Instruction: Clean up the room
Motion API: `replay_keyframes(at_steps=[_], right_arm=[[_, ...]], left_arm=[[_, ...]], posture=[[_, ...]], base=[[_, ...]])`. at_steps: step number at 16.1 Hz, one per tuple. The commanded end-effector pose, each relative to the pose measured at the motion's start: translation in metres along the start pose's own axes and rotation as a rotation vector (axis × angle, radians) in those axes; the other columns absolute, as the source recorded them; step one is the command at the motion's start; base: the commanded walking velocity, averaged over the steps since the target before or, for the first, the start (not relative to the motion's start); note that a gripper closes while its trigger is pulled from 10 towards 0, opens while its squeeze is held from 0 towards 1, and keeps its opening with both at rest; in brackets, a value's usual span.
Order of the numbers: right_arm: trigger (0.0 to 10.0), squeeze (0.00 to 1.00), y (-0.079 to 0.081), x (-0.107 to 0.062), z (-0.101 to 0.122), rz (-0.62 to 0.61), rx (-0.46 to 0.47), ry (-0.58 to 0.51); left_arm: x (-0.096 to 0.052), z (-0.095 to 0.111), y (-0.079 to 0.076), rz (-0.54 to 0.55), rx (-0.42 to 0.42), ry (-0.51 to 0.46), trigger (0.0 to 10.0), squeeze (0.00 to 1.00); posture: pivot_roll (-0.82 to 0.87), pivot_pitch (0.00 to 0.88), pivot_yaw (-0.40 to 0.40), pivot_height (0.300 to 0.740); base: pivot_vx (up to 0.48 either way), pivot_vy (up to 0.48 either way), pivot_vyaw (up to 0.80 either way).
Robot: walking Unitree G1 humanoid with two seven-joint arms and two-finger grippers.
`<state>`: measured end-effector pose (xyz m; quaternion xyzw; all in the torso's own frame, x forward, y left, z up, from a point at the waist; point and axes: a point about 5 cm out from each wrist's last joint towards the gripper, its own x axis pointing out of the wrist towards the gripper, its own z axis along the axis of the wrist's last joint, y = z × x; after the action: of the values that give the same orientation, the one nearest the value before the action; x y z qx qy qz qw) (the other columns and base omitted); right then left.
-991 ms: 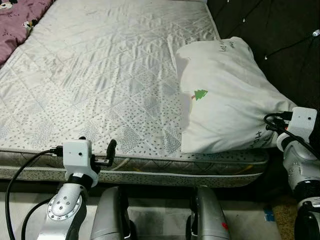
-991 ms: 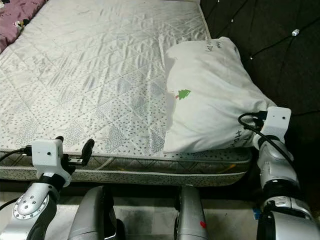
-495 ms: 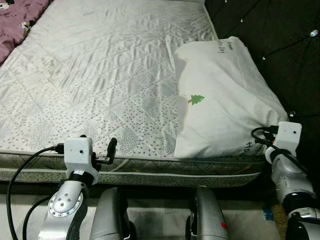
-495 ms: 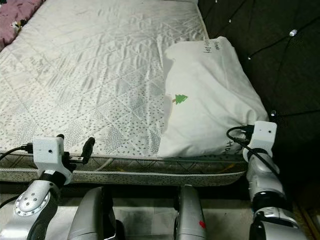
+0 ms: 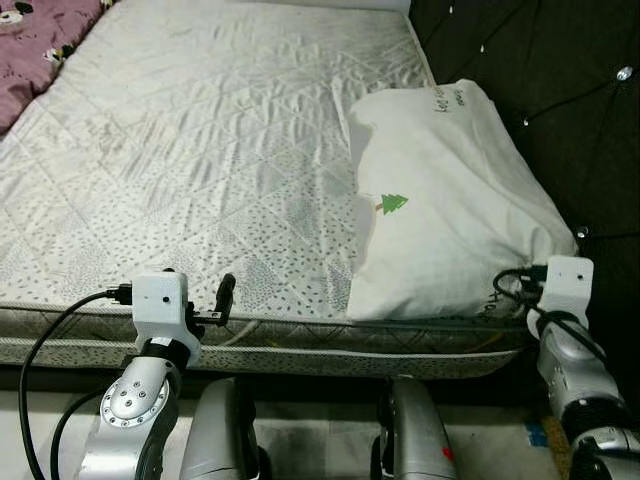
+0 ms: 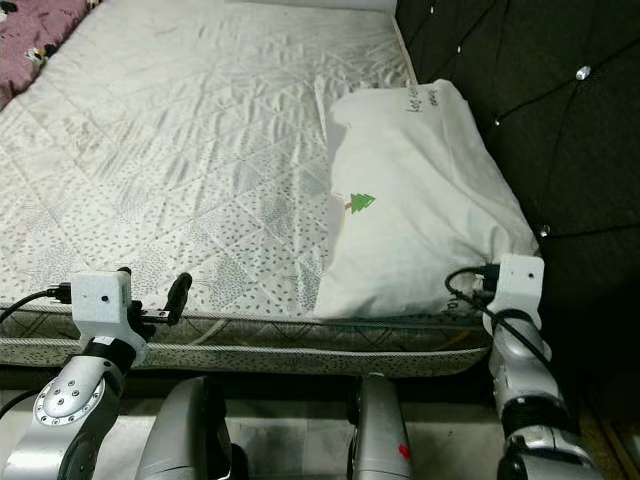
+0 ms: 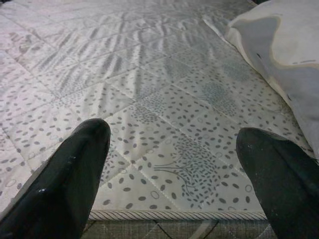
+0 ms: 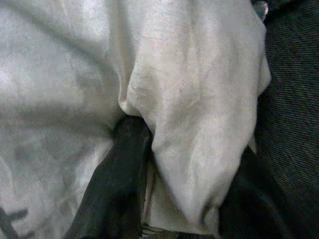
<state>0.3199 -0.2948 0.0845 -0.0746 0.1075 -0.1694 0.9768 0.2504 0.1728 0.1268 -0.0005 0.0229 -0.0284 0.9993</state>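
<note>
- My right hand (image 8: 169, 199) has its two black fingers open around a fold at the near corner of the white pillow (image 5: 450, 200).
- The pillow lies on the bed (image 5: 200, 150), along its right side against the dark headboard (image 5: 560, 90), near corner at the mattress edge.
- My left hand (image 7: 174, 164) hovers spread wide and empty over the near mattress edge.
- I judge tidying underway: pillow laid in place and being let go; a purple blanket (image 5: 40, 40) at the far left remains untouched.
</note>
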Motion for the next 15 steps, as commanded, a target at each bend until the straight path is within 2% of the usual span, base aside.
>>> replay_keyframes(at_steps=[1,4,6,8,9,10,11,14,15], right_arm=[[10.0,1.0,-0.011,-0.004,-0.008,-0.025,-0.006,0.018],[10.0,1.0,-0.016,-0.022,-0.018,-0.023,-0.022,-0.015],[10.0,1.0,-0.009,-0.04,-0.025,0.02,-0.065,-0.041],[10.0,1.0,0.005,-0.063,-0.025,0.079,-0.113,-0.095],[10.0,1.0,0.014,-0.073,-0.015,0.104,-0.206,-0.164],[10.0,1.0,0.022,-0.075,-0.005,0.129,-0.239,-0.226],[10.0,1.0,0.027,-0.077,0.002,0.141,-0.242,-0.253],[10.0,1.0,0.04,-0.064,0.049,0.13,-0.176,-0.383],[10.0,1.0,0.046,-0.062,0.057,0.143,-0.153,-0.4]], left_arm=[[-0.001,-0.002,0.002,0.016,0.005,0.01,10.0,0.0],[-0.002,-0.003,0.002,0.016,0.003,0.011,10.0,0.0],[-0.002,-0.004,0.002,0.008,0.003,0.013,10.0,0.0],[-0.002,-0.003,0.0,-0.005,-0.001,0.007,10.0,0.0],[-0.002,-0.003,0.0,-0.008,0.0,0.003,10.0,0.0],[-0.002,-0.003,0.0,-0.01,0.001,0.003,10.0,0.0],[-0.002,-0.002,0.0,-0.013,0.003,0.001,10.0,0.0],[-0.003,0.001,-0.001,-0.018,0.007,-0.018,10.0,0.0],[-0.003,0.002,0.0,-0.015,0.007,-0.021,10.0,0.0]], posture=[[0.1,0.14,-0.023,0.573],[0.08,0.143,-0.022,0.573],[0.08,0.146,-0.018,0.573],[0.07,0.146,-0.017,0.573],[0.07,0.151,-0.015,0.573],[0.07,0.151,-0.015,0.573],[0.07,0.155,-0.012,0.573],[0.08,0.158,-0.013,0.573],[0.08,0.159,-0.013,0.573]], base=[[0.0,0.0,0.0],[0.0,0.0,0.0],[0.0,0.0,0.0],[0.0,0.0,0.0],[0.0,0.0,0.0],[0.0,0.0,0.0],[0.0,0.0,0.0],[0.0,0.0,0.0],[0.0,0.0,0.0]])
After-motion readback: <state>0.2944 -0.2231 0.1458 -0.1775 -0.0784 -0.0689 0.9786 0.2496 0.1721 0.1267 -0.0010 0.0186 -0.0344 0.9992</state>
